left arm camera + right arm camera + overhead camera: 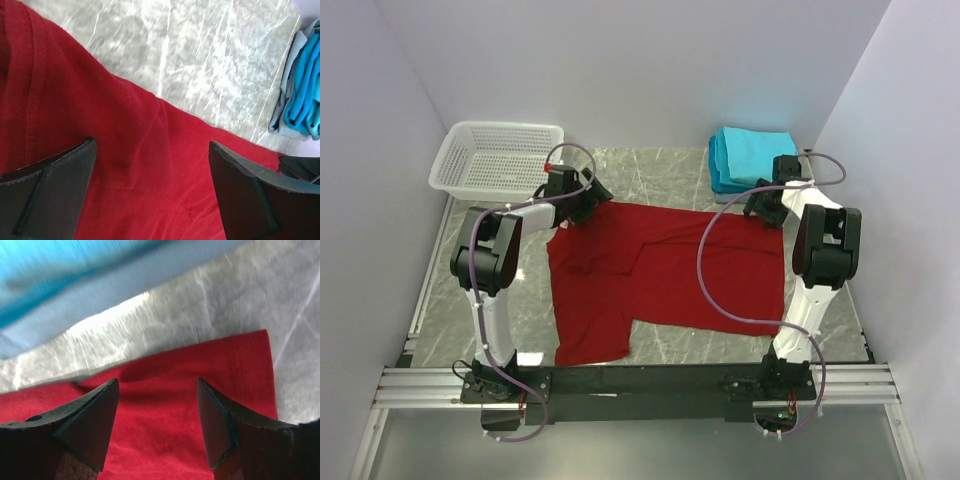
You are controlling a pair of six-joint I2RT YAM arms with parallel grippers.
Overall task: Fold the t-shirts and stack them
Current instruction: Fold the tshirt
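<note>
A deep red t-shirt (665, 275) lies spread flat on the marble table. My left gripper (582, 203) is over its far left corner, jaws open, with red cloth (150, 170) between the fingers. My right gripper (767, 208) is over its far right corner, jaws open above red cloth (160, 425). Folded turquoise t-shirts (748, 158) sit stacked at the far right, just beyond the right gripper; they also show in the left wrist view (302, 95) and in the right wrist view (75, 285).
A white mesh basket (497, 160) stands at the far left corner, close behind the left gripper. White walls close in on the left, back and right. A black rail (640, 382) runs along the near edge.
</note>
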